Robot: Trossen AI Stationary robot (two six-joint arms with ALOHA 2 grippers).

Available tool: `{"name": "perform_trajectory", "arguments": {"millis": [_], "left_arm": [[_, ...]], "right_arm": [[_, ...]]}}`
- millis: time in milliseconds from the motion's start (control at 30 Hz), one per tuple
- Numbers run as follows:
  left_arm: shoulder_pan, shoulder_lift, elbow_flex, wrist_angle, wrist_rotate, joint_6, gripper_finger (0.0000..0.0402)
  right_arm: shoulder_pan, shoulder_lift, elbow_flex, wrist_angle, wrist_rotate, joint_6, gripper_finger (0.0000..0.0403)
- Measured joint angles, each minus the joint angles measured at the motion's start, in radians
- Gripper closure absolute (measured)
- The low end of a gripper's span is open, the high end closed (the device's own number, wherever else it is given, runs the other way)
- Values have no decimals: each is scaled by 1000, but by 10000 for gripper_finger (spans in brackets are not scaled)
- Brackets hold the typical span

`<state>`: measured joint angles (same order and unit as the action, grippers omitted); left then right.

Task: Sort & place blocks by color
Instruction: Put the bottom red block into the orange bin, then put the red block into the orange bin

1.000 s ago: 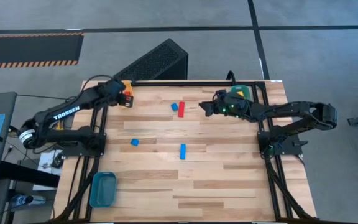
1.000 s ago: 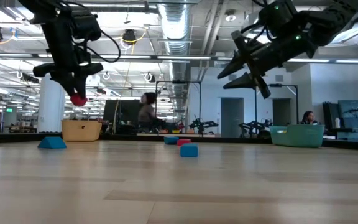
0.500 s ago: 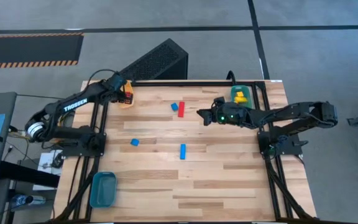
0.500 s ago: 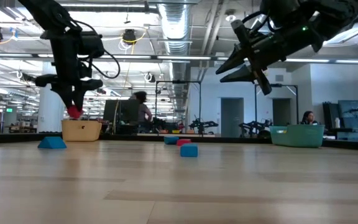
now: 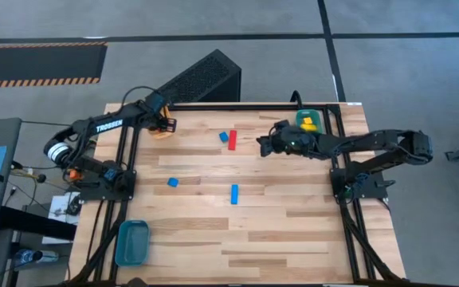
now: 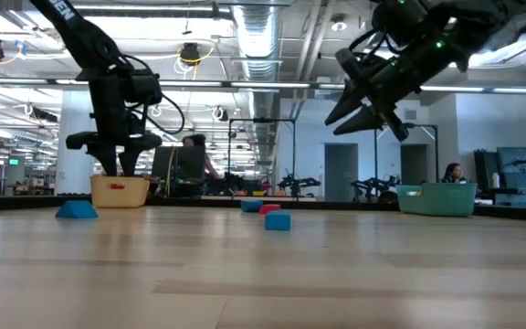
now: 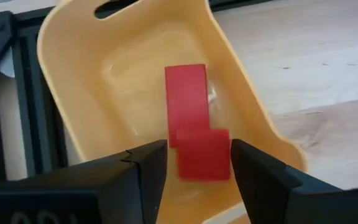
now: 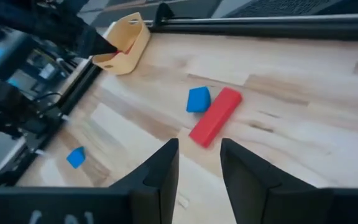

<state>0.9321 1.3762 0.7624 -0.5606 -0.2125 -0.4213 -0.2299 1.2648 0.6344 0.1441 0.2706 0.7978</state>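
Observation:
My left gripper [image 5: 166, 123] [image 7: 197, 146] hangs open over the orange bin [image 5: 158, 131] [image 7: 61, 74] at the table's far left corner. A red bar [image 7: 186, 102] and a red cube [image 7: 204, 155] lie on the bin's floor, the cube below the gap between the fingers. My right gripper [image 5: 260, 146] [image 6: 343, 114] [image 8: 199, 149] is open and high above the table, right of a red bar [image 5: 232, 140] [image 8: 215, 117] and a blue cube [image 5: 224, 137] [image 8: 198, 99]. Another blue cube [image 5: 172, 182] and a blue bar [image 5: 234, 194] lie nearer.
A green bin [image 5: 309, 121] [image 6: 436, 198] holding yellow blocks stands at the far right corner. A blue bin [image 5: 131, 241] sits at the near left. A black ribbed box [image 5: 202, 80] lies beyond the far edge. People show in the room behind.
My left gripper has moved toward the far edge, over the orange bin, and come down. It has let go of the red cube it carried, which now lies in the bin beside the red bar. My right gripper has shifted slightly near the red bar.

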Motion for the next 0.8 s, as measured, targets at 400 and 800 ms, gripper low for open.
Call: {"name": "perform_trajectory", "arguments": {"millis": [400,800], "left_arm": [[-61,-185,16,-8,53,10,204],[-359,-375,16,-16,-63,-97,203]], "right_arm": [[-116,434,403,-286,-232,-105,210],[-145,819,900,-699,-247,-126,161]]}}
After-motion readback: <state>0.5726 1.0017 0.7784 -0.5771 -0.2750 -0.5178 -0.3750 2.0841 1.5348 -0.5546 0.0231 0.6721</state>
